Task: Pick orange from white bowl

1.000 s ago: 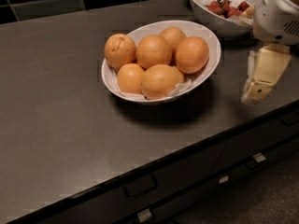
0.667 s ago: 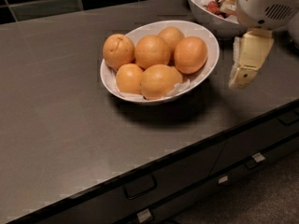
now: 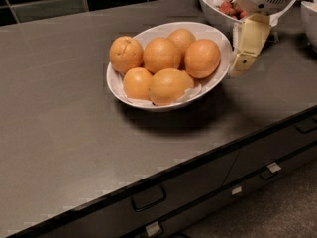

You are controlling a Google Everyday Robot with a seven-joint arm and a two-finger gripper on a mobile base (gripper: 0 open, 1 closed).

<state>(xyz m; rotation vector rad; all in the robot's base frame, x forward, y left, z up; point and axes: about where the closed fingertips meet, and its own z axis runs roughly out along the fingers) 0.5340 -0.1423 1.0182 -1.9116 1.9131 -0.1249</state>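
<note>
The white bowl (image 3: 119, 83) stands mid-counter and holds several oranges on a paper liner. The round, smooth, deep-orange orange (image 3: 202, 58) lies at the bowl's right side. A paler orange with a creased dimple (image 3: 126, 53) is at the left and a big oblong orange (image 3: 167, 86) at the front. My gripper (image 3: 240, 64) hangs from the upper right. Its cream tip is just outside the bowl's right rim, close beside the deep-orange orange, and nothing shows in its grasp.
A deeper white bowl with red fruit (image 3: 212, 6) stands behind the gripper at the back right. Another white rim (image 3: 309, 19) shows at the right edge. Dark tiles back the counter. Drawers with handles (image 3: 147, 198) run below the front edge.
The gripper has moved left, from well right of the bowl to right beside its right rim. The oranges and the bowl have not moved.
</note>
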